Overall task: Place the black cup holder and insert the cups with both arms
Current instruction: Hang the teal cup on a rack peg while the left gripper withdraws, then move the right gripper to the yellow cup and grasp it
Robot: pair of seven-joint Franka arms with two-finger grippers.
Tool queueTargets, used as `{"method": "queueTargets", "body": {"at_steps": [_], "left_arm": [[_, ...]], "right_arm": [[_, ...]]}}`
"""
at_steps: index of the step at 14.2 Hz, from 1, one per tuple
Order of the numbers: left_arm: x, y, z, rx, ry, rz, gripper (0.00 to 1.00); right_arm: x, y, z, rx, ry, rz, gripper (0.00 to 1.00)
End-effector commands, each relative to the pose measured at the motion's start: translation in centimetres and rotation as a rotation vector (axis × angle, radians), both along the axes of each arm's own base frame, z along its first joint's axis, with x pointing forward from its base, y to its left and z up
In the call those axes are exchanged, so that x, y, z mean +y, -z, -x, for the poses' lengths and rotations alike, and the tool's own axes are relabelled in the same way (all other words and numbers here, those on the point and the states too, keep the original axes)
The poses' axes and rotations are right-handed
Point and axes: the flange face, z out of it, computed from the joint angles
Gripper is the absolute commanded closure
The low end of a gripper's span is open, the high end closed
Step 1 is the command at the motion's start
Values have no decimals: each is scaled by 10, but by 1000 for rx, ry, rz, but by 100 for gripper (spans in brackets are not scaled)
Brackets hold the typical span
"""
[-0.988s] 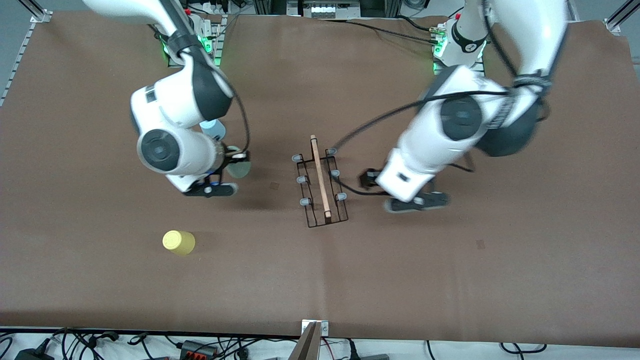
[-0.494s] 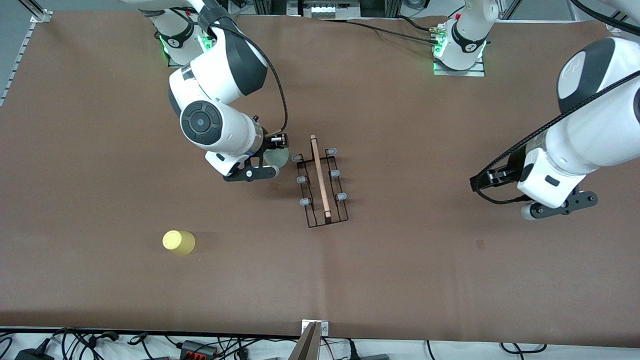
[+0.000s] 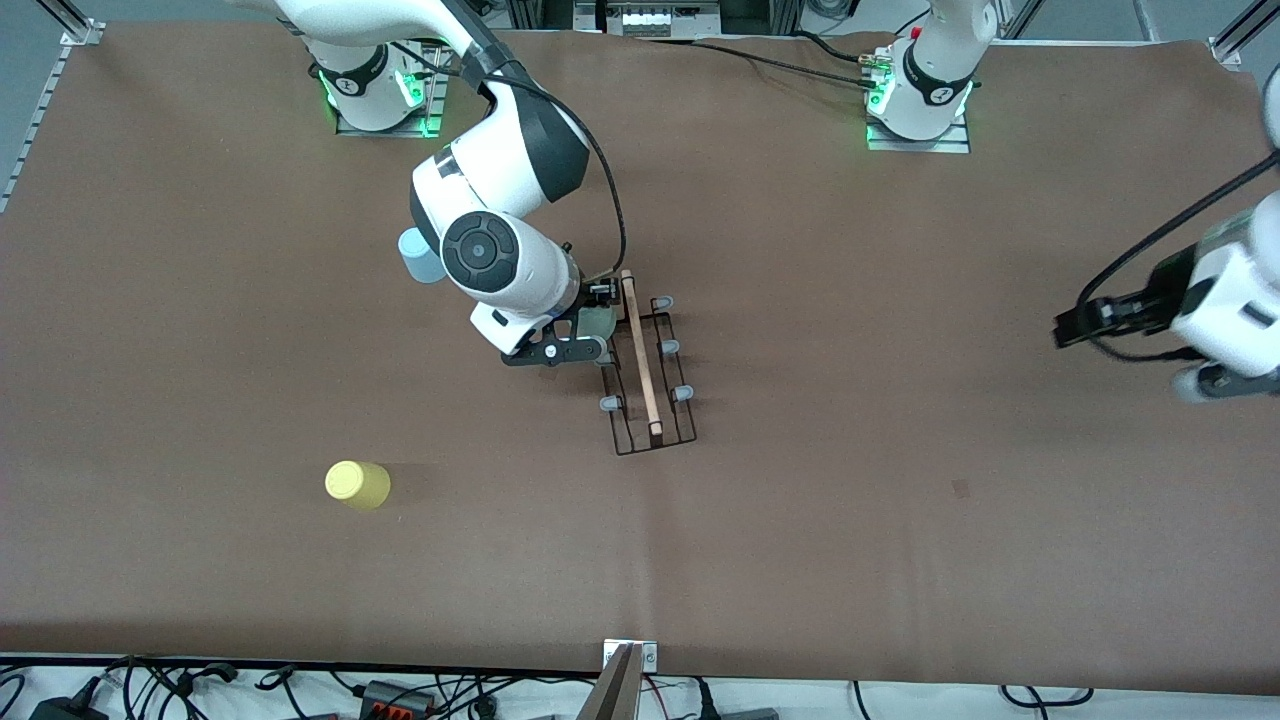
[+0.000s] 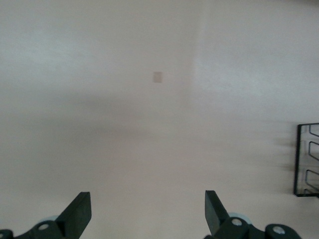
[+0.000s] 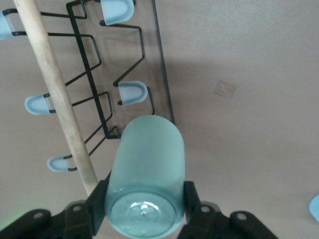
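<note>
The black cup holder (image 3: 645, 365) stands mid-table with its wooden rod (image 3: 638, 350) on top. My right gripper (image 3: 590, 325) is shut on the pale grey-green cup (image 3: 600, 322) and holds it over the pegs on the rack's side toward the right arm. In the right wrist view the cup (image 5: 147, 169) sits between the fingers (image 5: 97, 196), close over a peg (image 5: 132, 92). The light blue cup (image 3: 418, 255) stands beside the right arm. The yellow cup (image 3: 357, 485) stands nearer the camera. My left gripper (image 3: 1225, 382) is open and empty at the left arm's end of the table.
The left wrist view shows the open left gripper (image 4: 147, 214) over bare brown table, with a corner of the rack (image 4: 306, 159) at the picture's edge. Cables and power strips (image 3: 400, 692) lie along the table's near edge.
My right gripper has carried the grey-green cup sideways to the rack, uncovering the light blue cup. My left arm has swung away from the rack toward its end of the table.
</note>
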Motion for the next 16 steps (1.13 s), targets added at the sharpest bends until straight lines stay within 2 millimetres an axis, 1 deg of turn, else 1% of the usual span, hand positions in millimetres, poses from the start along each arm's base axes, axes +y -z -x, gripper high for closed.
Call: {"method": "queueTargets", "body": {"at_steps": [1,2,3,4,5,6,7,8,9,11,12,13,14,15,16], "left_arm": [[11,-15,38,3,105,-78,0],[16,-9,51,9,136,-72,0],[20,2,59,-1,121,-49,0],[27,20,68,3,97,-8,0],[29,27,73,5,84,29,0],[29,29,75,14,84,31,0],[29,32,76,24,91,32,0],[26,32,76,37,99,32,0],[25,32,76,44,100,33,0],[20,31,76,44,108,31,0],[21,29,75,39,108,30,0],[21,28,72,40,108,32,0],[22,28,71,40,108,33,0],[22,25,70,32,108,33,0],[23,25,70,32,107,34,0]], "right_arm": [[12,7,1,7,14,-10,77],[14,16,3,16,10,-3,61],[17,18,3,12,22,0,1],[18,13,2,1,45,-3,0],[18,-2,-1,-9,74,-3,0],[15,-14,-4,-9,99,7,0],[8,-26,-8,-1,115,15,0],[-7,-47,-18,-7,134,16,0],[-27,-60,-31,-21,165,28,0],[-87,-71,-66,-60,260,92,0],[-118,-75,-82,-112,296,149,0],[-146,-71,-97,-150,326,206,0],[-170,-59,-116,-197,355,229,0],[-201,-45,-138,-252,377,224,0],[-220,-31,-151,-276,369,226,0]]}}
